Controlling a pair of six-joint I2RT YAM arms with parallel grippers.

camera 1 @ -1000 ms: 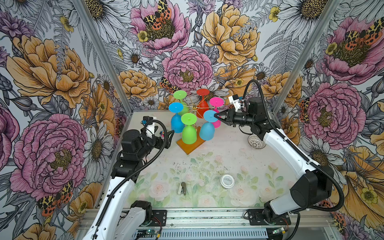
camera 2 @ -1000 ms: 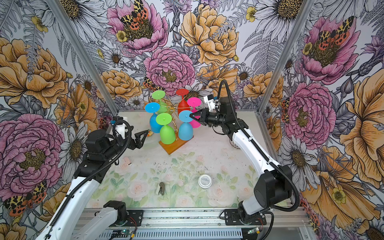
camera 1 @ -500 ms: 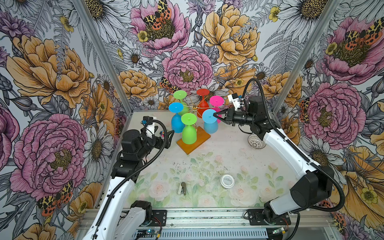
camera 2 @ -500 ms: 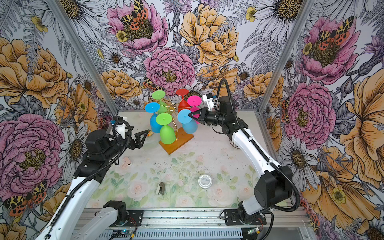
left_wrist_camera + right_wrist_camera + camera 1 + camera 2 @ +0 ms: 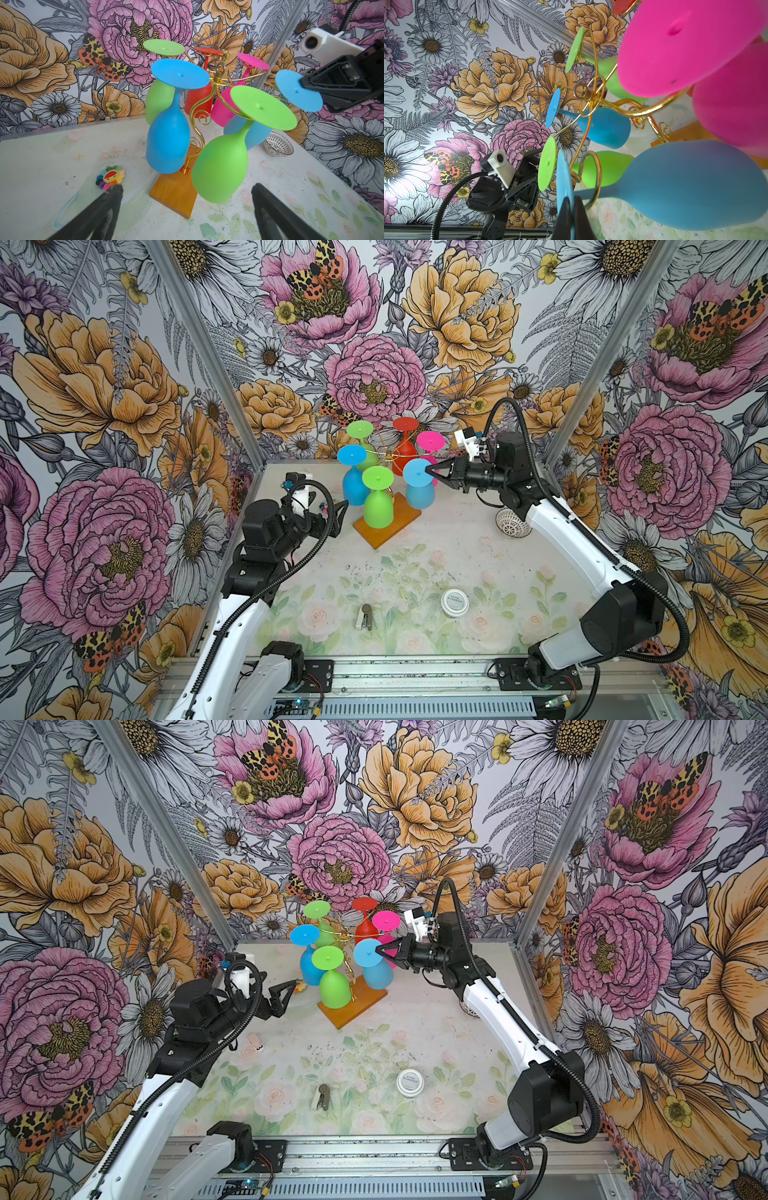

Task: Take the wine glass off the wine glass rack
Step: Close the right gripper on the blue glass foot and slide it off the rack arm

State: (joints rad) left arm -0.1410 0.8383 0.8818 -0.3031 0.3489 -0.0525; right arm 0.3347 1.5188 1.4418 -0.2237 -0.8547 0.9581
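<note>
The wine glass rack (image 5: 390, 526) (image 5: 353, 1006) stands at the back middle on its orange-brown base, with gold wire arms (image 5: 216, 83) (image 5: 591, 97). Several coloured glasses hang from it upside down. My right gripper (image 5: 430, 472) (image 5: 378, 950) (image 5: 572, 199) is shut on the flat foot of the blue wine glass (image 5: 419, 497) (image 5: 376, 975) (image 5: 295, 91) (image 5: 685, 185) on the rack's right side. Its stem sits in a wire curl. My left gripper (image 5: 340, 514) (image 5: 286, 990) (image 5: 186, 187) is open and holds nothing, high and to the left of the base.
Green (image 5: 377, 502), blue (image 5: 353, 485), red (image 5: 405, 448) and pink (image 5: 430, 441) glasses crowd the rack. A patterned bowl (image 5: 510, 522) sits under the right arm. A white round jar (image 5: 454, 602) and a small clip-like thing (image 5: 365, 616) lie near the front. A flower toy (image 5: 110, 177) lies beside the base.
My right gripper's jaws have closed onto the blue glass's foot, and the glass has swung slightly. The left arm has not moved.
</note>
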